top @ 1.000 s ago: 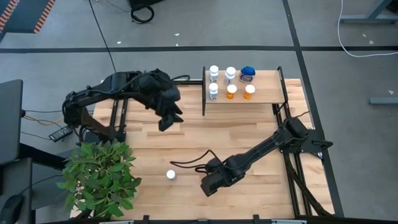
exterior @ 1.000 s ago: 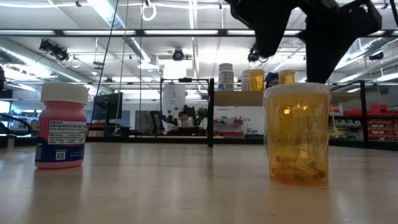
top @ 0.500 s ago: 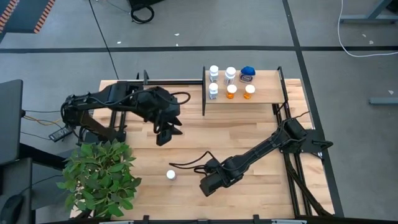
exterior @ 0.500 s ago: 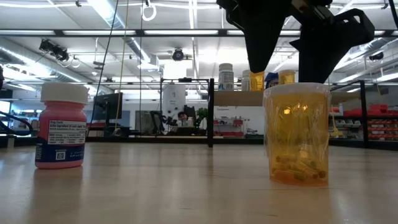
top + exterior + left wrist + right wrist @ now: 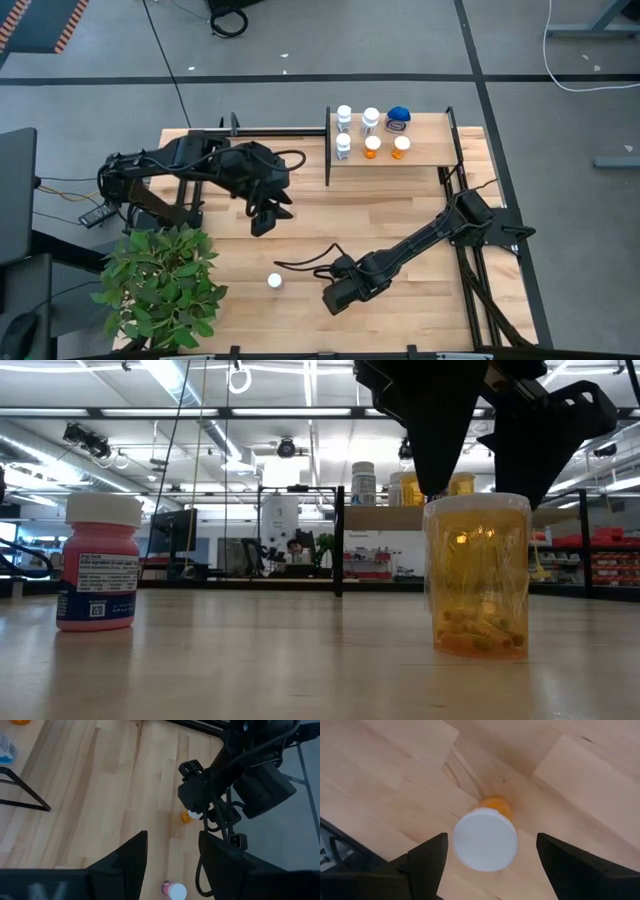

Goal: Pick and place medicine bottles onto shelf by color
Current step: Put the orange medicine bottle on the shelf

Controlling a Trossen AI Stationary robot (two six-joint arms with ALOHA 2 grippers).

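An orange bottle [image 5: 485,839] with a white cap stands upright on the table, seen also in the low view [image 5: 478,575] and the left wrist view [image 5: 186,816]. My right gripper [image 5: 487,852] is open right above it, one finger on each side of the cap without touching; in the high view this gripper [image 5: 335,297] hides the bottle. A pink bottle [image 5: 274,282] with a white cap stands to its left [image 5: 98,565]. My left gripper [image 5: 262,215] is open and hovers mid-table [image 5: 172,865]. The shelf [image 5: 425,128] at the far edge carries white, orange and blue bottles.
A green plant [image 5: 160,285] fills the near left corner. Black rails [image 5: 327,146] edge the shelf, and a black frame runs along the table's right side [image 5: 470,280]. Bare wood lies between the shelf and the two loose bottles.
My left gripper has moved slightly toward the table's near edge, staying open. My right gripper has come down over the orange bottle, its fingers now level with the bottle's top. Neither bottle has moved.
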